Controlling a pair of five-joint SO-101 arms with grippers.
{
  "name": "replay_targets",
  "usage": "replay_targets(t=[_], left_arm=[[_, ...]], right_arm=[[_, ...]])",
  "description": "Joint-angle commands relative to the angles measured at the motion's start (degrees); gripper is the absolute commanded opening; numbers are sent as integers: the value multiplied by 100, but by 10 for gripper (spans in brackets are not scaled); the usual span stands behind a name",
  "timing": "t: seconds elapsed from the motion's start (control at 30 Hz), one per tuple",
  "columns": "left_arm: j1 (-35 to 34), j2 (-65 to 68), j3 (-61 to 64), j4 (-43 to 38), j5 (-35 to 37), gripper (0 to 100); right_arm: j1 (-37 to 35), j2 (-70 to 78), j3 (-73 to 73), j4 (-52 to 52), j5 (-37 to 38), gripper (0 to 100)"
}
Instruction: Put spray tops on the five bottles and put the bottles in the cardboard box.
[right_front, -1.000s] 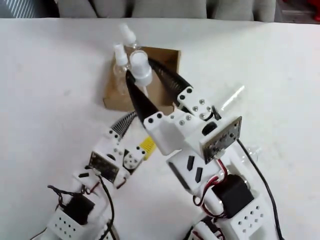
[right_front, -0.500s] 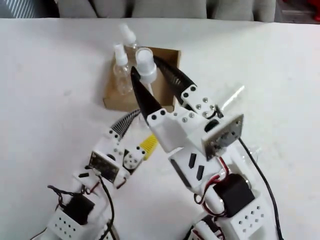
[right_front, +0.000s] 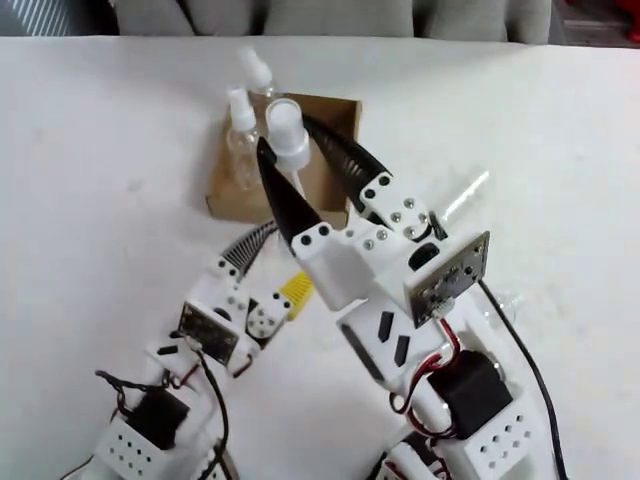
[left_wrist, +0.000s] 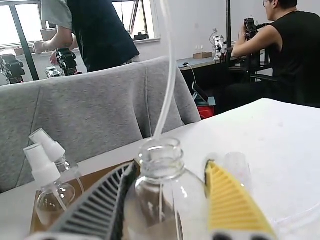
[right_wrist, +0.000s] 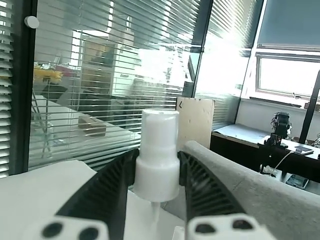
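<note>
My right gripper (right_front: 286, 135) is shut on a white spray top (right_front: 284, 128), held high over the cardboard box's (right_front: 336, 114) near edge. In the right wrist view the spray top (right_wrist: 157, 155) stands upright between the black fingers (right_wrist: 105, 187). The left gripper (left_wrist: 167, 182) is shut on a clear open-necked bottle (left_wrist: 161, 170), and the top's thin tube (left_wrist: 169, 75) runs down into its neck. From above, the left gripper (right_front: 280, 258) lies to the left of the right arm. Two bottles with spray tops (right_front: 243, 135) (left_wrist: 49, 190) stand in the box (left_wrist: 97, 179).
A clear bottle lies on the white table to the right of the box. A clear bottle (right_front: 503, 300) rests beside the right arm's base. Another open bottle neck (left_wrist: 236, 167) shows behind the yellow finger (left_wrist: 227, 200).
The right gripper with the spray top has shifted slightly, first toward the box, then a little back. The left arm has kept still.
</note>
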Motion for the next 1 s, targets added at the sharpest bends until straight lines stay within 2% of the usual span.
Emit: replay_targets(t=[0.0, 0.97], left_arm=[[-66, -110, 9, -141, 53, 20], [-66, -101, 9, -141, 53, 20]], right_arm=[[-57, -13, 123, -4, 0, 17], [-57, -57, -176, -13, 0, 17]])
